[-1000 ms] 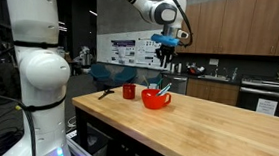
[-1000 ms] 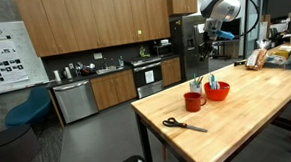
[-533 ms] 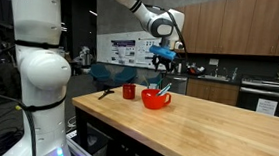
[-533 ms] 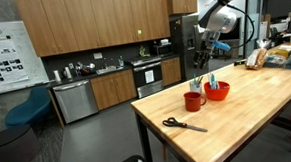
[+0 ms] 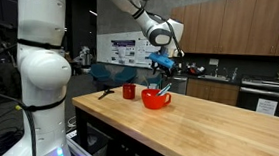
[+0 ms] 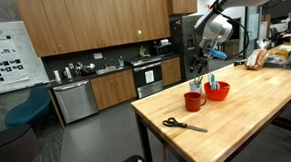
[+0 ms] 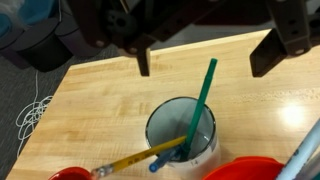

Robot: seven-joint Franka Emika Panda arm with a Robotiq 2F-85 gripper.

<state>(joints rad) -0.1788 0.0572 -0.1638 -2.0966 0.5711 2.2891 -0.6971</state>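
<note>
From where I stand, a tangle of thin white cord (image 7: 33, 108) lies on the floor, off the left edge of the pale butcher-block wooden table (image 7: 90, 110). On that end of the top, a pair of black-handled scissors (image 5: 105, 91) rests flat, well apart from the crockery.

Next comes the round white mug with a pale inside (image 7: 182, 130), upright and set back from the edge. A slim yellow stick (image 7: 135, 160) leans out over its rim, with its free end pointing down-left in the wrist view. The long thin green stick (image 7: 203, 95) stands in the same mug. Its foot is down inside and its long axis is tilted, so the upper end rises towards the gripper (image 7: 208, 55).

The gripper hangs straight above the mug, seen also in both exterior views (image 5: 163, 76) (image 6: 197, 68). Its jaws are spread as wide as they go and grip nothing. The green stick's tip shows in the gap between the two fingers, and neither finger touches it.

Just to the right, beside the mug, sits a shallow red bowl (image 7: 245, 170) with a light-blue stick (image 7: 305, 160) leaning out of it. Beyond the bowl the table (image 5: 215, 134) runs on as bare wood, then holds a bread bag and other items at the far end.
</note>
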